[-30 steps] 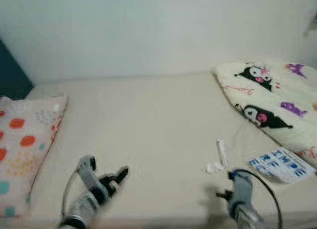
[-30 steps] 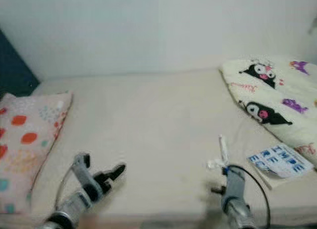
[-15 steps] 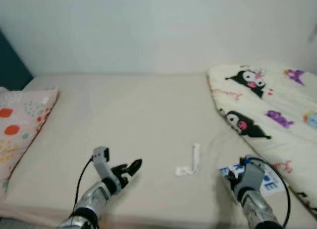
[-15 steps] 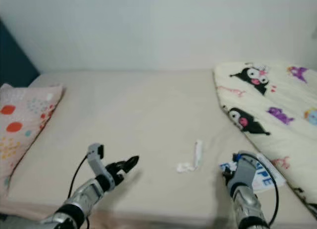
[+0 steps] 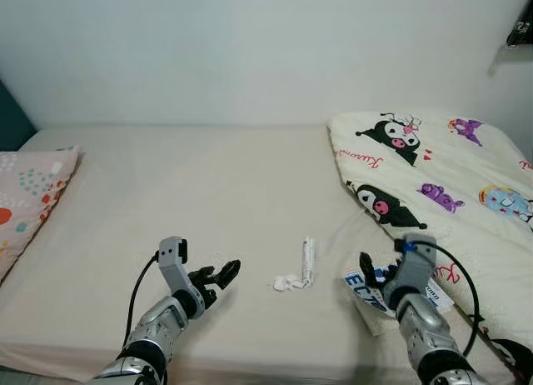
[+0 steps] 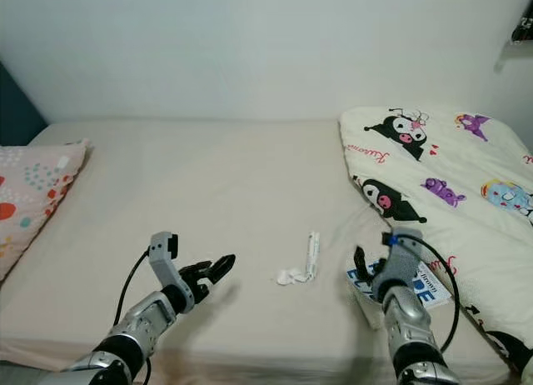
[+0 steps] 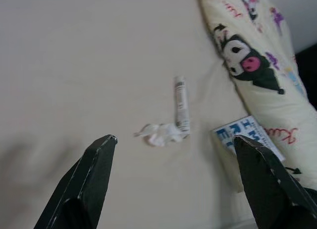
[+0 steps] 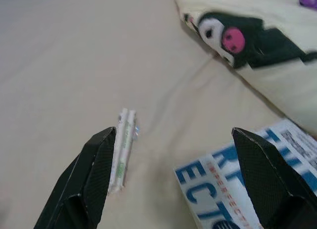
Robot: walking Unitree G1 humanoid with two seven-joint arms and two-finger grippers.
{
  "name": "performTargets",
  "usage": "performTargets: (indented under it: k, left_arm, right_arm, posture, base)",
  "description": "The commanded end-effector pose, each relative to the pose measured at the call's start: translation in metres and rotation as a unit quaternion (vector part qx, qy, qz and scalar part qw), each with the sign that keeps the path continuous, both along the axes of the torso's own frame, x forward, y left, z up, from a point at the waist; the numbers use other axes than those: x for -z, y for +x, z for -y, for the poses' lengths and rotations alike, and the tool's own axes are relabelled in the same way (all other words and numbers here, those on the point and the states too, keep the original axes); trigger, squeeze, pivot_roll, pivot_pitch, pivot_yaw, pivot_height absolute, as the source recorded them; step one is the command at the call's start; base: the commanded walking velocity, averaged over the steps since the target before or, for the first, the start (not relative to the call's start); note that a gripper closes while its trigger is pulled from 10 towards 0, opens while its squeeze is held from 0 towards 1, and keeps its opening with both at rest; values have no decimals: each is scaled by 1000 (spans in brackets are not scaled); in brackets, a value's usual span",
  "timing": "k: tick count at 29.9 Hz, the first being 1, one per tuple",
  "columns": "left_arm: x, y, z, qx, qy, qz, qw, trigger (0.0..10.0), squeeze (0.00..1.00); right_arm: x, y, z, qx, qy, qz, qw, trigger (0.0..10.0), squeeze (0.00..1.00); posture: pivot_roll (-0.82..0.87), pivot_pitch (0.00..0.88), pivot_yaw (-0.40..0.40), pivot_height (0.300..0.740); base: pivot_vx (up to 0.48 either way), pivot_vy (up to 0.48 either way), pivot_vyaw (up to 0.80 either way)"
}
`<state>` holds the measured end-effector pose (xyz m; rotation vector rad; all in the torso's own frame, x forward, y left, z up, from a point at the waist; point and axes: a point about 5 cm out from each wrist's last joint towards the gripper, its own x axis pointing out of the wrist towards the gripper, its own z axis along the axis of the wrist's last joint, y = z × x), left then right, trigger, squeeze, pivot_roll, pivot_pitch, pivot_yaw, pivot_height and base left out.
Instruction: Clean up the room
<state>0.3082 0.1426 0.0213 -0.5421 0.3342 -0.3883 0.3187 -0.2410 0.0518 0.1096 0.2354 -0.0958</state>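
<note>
Cleanup looks barely begun: crumpled white tissue (image 5: 288,282), white tube wrapper (image 5: 308,261) and blue-lettered white book (image 6: 419,286) lie on the beige bed (image 5: 200,193), left tool (image 5: 218,277) and right tool (image 6: 372,272) both spread, holding nothing.

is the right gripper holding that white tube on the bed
No, the right gripper is open and empty; the white tube lies on the bed.

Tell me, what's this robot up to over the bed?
It is tidying a bed. Both grippers hang open over the mattress, holding nothing: the left gripper near a crumpled tissue and a small white tube, the right gripper above a blue-lettered booklet beside the cartoon blanket.
</note>
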Motion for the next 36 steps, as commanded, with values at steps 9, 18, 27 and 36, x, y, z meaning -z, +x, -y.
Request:
performTargets:
  k: [9, 18, 27, 36]
  left_arm:
    - [-4, 5, -1, -38, 15, 6, 999, 10000, 0]
    - [2, 2, 3, -53, 54, -7, 997, 10000, 0]
    - [1, 4, -12, -94, 97, -13, 991, 10000, 0]
    - [0, 7, -34, -167, 207, -24, 964, 10000, 0]
  right_arm:
    - [-9, 7, 3, 7, -5, -2, 1000, 10000, 0]
    - [-14, 11, -2, -5, -9, 8, 1000, 10000, 0]
    - [-17, 14, -4, -7, -12, 9, 1000, 10000, 0]
    - [-22, 19, -10, -27, -4, 3, 1000, 10000, 0]
  posture:
    - [-88, 96, 49, 740]
    - [-93, 94, 47, 740]
    - [-90, 96, 43, 740]
    - [-87, 104, 36, 725]
  base:
    - [0, -53, 0]
    - [0, -480, 0]
    - [0, 0, 0]
    - [0, 0, 0]
